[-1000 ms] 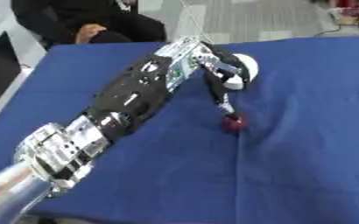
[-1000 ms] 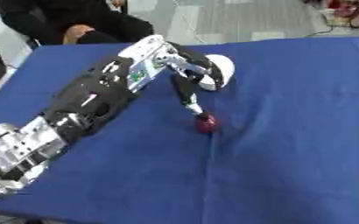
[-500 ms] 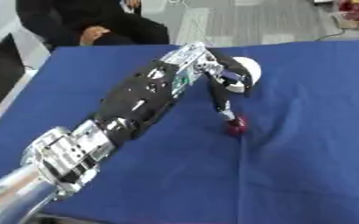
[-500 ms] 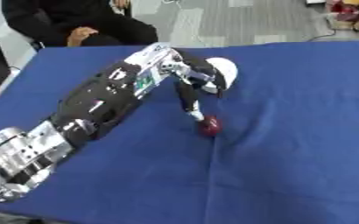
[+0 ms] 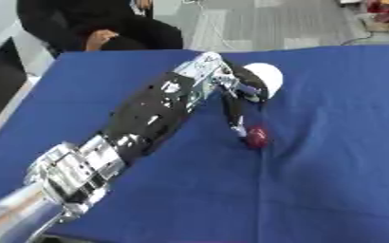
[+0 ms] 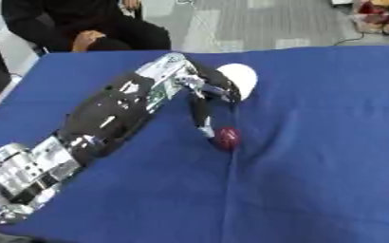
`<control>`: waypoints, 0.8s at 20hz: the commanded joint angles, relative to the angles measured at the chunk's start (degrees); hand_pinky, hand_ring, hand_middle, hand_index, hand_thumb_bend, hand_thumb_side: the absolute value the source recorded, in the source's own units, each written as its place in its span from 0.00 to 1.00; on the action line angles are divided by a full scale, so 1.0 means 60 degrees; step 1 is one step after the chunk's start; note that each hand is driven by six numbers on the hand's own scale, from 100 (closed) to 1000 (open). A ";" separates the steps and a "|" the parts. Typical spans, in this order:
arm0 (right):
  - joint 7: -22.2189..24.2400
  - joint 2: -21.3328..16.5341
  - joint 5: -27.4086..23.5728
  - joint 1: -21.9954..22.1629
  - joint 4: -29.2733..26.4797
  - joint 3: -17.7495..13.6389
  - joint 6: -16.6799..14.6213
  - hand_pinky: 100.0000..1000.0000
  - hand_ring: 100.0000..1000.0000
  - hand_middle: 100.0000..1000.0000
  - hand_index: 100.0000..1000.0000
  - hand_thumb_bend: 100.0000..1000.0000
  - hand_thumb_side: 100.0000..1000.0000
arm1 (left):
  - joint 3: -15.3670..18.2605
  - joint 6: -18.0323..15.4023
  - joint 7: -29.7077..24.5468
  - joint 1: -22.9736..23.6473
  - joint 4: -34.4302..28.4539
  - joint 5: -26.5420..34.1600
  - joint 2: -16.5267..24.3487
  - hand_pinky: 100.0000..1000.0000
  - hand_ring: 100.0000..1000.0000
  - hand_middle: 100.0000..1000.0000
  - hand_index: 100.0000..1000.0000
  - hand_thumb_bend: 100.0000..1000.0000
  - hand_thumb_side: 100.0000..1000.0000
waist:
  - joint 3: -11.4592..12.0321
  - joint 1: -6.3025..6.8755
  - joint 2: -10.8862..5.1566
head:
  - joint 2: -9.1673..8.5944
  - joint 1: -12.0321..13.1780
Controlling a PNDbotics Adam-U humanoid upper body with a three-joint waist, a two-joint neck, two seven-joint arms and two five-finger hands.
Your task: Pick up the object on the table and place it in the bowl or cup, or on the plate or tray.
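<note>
A small dark red round object (image 5: 257,136) lies on the blue tablecloth (image 5: 330,142). My left arm reaches in from the lower left, and my left hand (image 5: 231,85) hangs over the middle of the table. One straight finger (image 5: 234,116) points down, its tip touching the object's left side. The other fingers bend near a white bowl (image 5: 267,76) just behind the hand, which partly hides it. Nothing is held in the hand. My right hand does not show.
A seated person in dark clothes (image 5: 98,28) is beyond the table's far left corner. Grey floor and red items (image 5: 384,12) lie past the far edge. Blue cloth stretches to the right and front of the object.
The whole picture has shifted a little, so the camera moved. The straight finger has moved down from the red object's top to its left side; the object has barely moved.
</note>
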 commanded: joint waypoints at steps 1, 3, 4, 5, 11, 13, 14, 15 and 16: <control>0.0018 -0.0015 0.0009 -0.0155 -0.0140 -0.0036 -0.0009 0.30 0.45 0.54 0.65 0.00 1.00 | 0.0113 -0.0870 -0.0928 -0.0137 0.0022 -0.0247 0.0052 0.00 0.30 0.55 0.79 0.57 0.51 | -0.0006 -0.0076 -0.0106 | -0.0184 -0.0042; 0.0025 -0.0018 0.0011 -0.0156 -0.0140 -0.0033 -0.0005 0.30 0.45 0.54 0.65 0.00 1.00 | 0.0119 -0.0946 -0.1053 -0.0138 0.0062 -0.0295 0.0029 0.00 0.29 0.54 0.79 0.57 0.51 | -0.0005 -0.0076 -0.0102 | -0.0187 -0.0057; 0.0027 -0.0018 0.0010 -0.0157 -0.0140 -0.0033 -0.0005 0.30 0.45 0.54 0.65 0.00 1.00 | 0.0128 -0.0972 -0.1083 -0.0133 0.0070 -0.0304 0.0020 0.00 0.29 0.54 0.78 0.55 0.50 | -0.0007 -0.0077 -0.0100 | -0.0189 -0.0063; 0.0027 -0.0017 0.0009 -0.0160 -0.0140 -0.0033 -0.0006 0.30 0.45 0.54 0.65 0.00 1.00 | 0.0140 -0.0992 -0.1090 -0.0128 0.0076 -0.0305 0.0010 0.00 0.29 0.54 0.78 0.55 0.50 | -0.0009 -0.0078 -0.0098 | -0.0190 -0.0066; 0.0034 -0.0001 -0.0005 -0.0190 -0.0140 -0.0023 -0.0014 0.30 0.45 0.54 0.65 0.00 1.00 | 0.0132 -0.1086 -0.1043 -0.0109 0.0115 -0.0226 -0.0088 0.00 0.28 0.54 0.78 0.53 0.50 | -0.0052 -0.0079 -0.0078 | -0.0216 -0.0073; 0.0036 0.0007 -0.0011 -0.0204 -0.0140 -0.0021 -0.0014 0.30 0.45 0.54 0.65 0.00 1.00 | 0.0125 -0.1102 -0.1027 -0.0094 0.0139 -0.0200 -0.0120 0.00 0.28 0.53 0.78 0.53 0.51 | -0.0072 -0.0075 -0.0068 | -0.0220 -0.0070; 0.0039 0.0010 -0.0013 -0.0208 -0.0140 -0.0019 -0.0014 0.30 0.45 0.54 0.65 0.00 1.00 | 0.0125 -0.1107 -0.1013 -0.0087 0.0149 -0.0189 -0.0134 0.00 0.26 0.50 0.78 0.52 0.51 | -0.0078 -0.0073 -0.0064 | -0.0219 -0.0071; 0.0042 0.0011 -0.0015 -0.0212 -0.0140 -0.0017 -0.0015 0.30 0.45 0.54 0.65 0.00 1.00 | 0.0124 -0.1112 -0.0995 -0.0077 0.0166 -0.0175 -0.0152 0.00 0.26 0.49 0.77 0.52 0.51 | -0.0082 -0.0070 -0.0060 | -0.0226 -0.0077; 0.0045 0.0013 -0.0018 -0.0215 -0.0140 -0.0014 -0.0014 0.30 0.45 0.54 0.65 0.00 1.00 | 0.0122 -0.1119 -0.0977 -0.0072 0.0182 -0.0170 -0.0169 0.00 0.26 0.48 0.75 0.52 0.51 | -0.0084 -0.0068 -0.0057 | -0.0234 -0.0085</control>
